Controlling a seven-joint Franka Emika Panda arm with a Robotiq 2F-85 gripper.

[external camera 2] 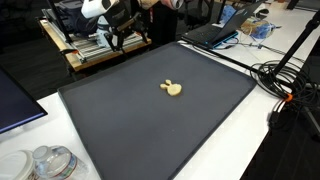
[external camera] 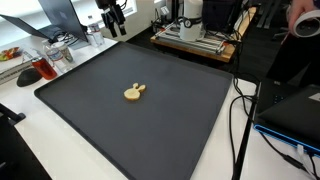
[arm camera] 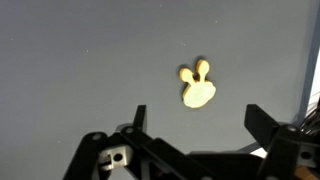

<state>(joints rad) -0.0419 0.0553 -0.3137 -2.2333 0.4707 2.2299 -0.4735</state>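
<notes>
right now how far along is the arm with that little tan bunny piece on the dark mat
Barely started. Done: nothing visible; the tan bunny piece lies flat mid dark mat, untouched. In hand: the gripper hangs open and empty near the mat's edge, with the piece ahead of it in the wrist view. Left, as it looks: closing the gap and gripping it.

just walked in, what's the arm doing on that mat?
The Franka arm's tool is open and holds nothing. It hangs above one edge of the dark mat, clear of the surface. A small tan rabbit-shaped piece lies alone mid-mat, untouched. In the wrist view it sits just ahead of the open jaws.
</notes>
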